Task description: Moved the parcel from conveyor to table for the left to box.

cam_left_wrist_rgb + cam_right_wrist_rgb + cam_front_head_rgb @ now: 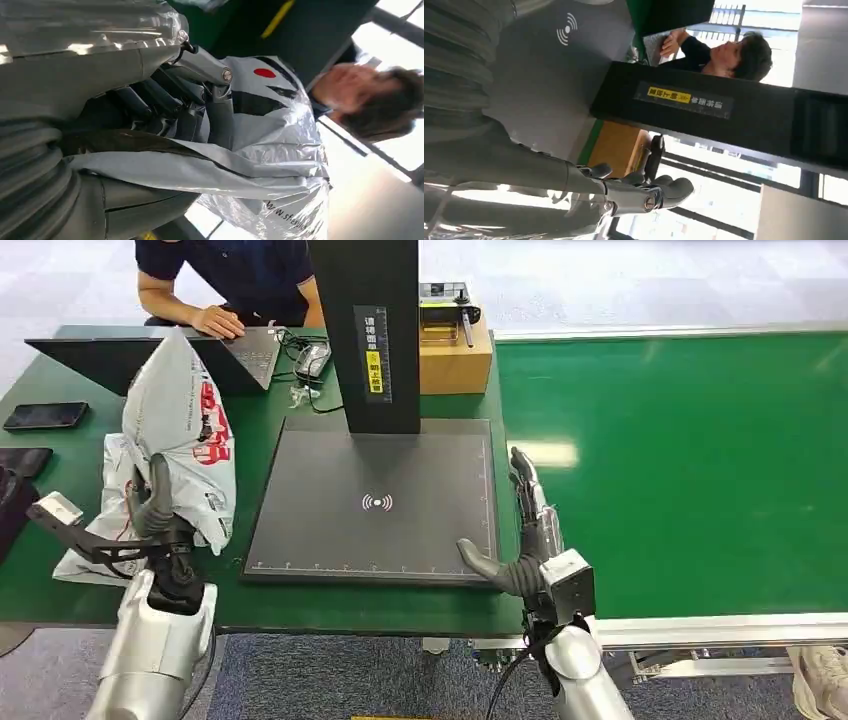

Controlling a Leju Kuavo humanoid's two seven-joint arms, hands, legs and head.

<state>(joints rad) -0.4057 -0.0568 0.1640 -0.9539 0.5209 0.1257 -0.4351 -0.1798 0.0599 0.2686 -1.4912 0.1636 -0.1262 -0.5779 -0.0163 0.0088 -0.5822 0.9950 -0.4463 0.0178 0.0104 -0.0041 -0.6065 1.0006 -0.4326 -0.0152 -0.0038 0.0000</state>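
Observation:
A white plastic parcel (180,430) with red print stands tilted above the green table (260,410), left of the dark scanner mat (375,500). My left hand (155,515) grips its lower part; in the left wrist view the fingers (165,100) close around the crinkled bag (270,150). More white bag plastic (95,545) lies on the table under the hand. My right hand (525,530) hovers open at the mat's right edge, beside the green conveyor (690,470), holding nothing. In the right wrist view its fingers (644,192) are spread.
A black scanner post (365,330) rises from the mat, with a cardboard box (455,355) behind it. A laptop (150,355), a mouse (312,360), and a phone (45,415) lie on the table. A person (225,285) sits at the far side, hand on the laptop.

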